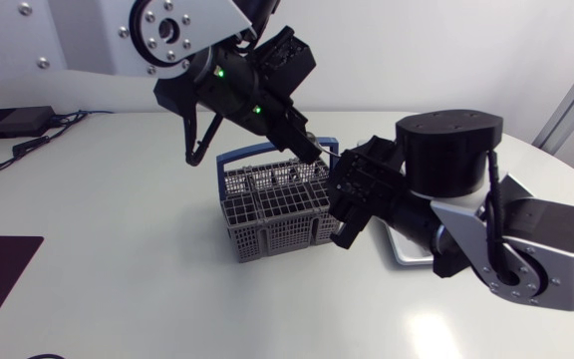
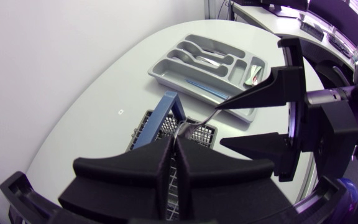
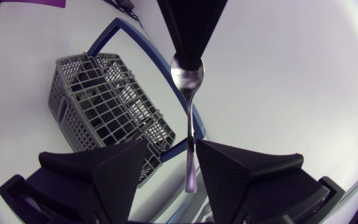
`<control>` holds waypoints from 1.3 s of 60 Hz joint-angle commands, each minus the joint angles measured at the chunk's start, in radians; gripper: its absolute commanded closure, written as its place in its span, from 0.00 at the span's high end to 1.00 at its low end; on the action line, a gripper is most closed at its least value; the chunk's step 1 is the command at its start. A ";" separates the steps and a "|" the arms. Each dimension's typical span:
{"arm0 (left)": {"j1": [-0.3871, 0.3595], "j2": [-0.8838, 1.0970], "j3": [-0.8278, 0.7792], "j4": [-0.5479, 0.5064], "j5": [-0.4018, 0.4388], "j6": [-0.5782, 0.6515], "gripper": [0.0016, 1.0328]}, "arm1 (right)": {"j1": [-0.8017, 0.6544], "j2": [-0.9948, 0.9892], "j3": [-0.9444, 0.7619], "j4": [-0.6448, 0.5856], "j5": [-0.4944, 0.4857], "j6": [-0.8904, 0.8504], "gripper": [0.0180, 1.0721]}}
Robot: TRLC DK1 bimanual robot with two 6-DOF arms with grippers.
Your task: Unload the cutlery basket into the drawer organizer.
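Overhead, the left jaws and right jaws meet above the basket point(image 1: 267, 214) on the tabletop point(image 1: 118, 249), with the organizer point(image 1: 404, 251) half hidden beside it. From the left wrist, the left jaws clamp a spoon point(image 2: 211, 114) by its bowl, and other cutlery point(image 2: 207, 57) already lies sorted. From the right wrist, the right jaws stand open around the handle. Unloading looks partway done, though what remains in the basket is unclear.

From the head view the drawer organizer point(image 1: 404, 249) is almost all buried behind the right arm point(image 1: 446, 150), just a pale corner pokes out. The spoon point(image 3: 187, 81) is just a thin shiny line up there. In the right wrist view the left tool point(image 3: 188, 56) covers the bowl's tip. Left wrist view: its own fingers point(image 2: 129, 171) block the near half of the basket point(image 2: 166, 112), and I can't tell what's inside it.
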State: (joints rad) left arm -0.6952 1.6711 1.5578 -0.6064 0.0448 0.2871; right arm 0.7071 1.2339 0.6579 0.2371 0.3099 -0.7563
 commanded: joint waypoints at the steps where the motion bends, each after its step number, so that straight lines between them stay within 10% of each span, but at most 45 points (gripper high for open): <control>1: -0.009 0.026 0.030 -0.020 0.009 -0.028 0.03 | 0.014 0.030 0.034 0.027 0.023 -0.014 0.43; 60: -0.038 -0.005 0.007 -0.049 0.010 -0.035 0.04 | 0.029 0.049 0.054 -0.018 0.057 -0.031 0.07; 66: -0.036 -0.017 0.007 -0.044 0.010 -0.040 0.28 | 0.029 0.036 0.051 -0.033 0.046 -0.029 0.07; 73: -0.032 -0.028 0.012 -0.044 0.010 -0.040 0.90 | 0.028 0.013 0.040 -0.051 0.029 -0.029 0.07; 78: -0.027 -0.047 0.012 -0.039 0.010 -0.042 0.95 | 0.015 -0.016 0.023 -0.070 0.008 -0.029 0.07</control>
State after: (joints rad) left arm -0.7231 1.6638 1.5597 -0.6422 0.0483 0.2672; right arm 0.7265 1.2591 0.7048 0.1822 0.3283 -0.7856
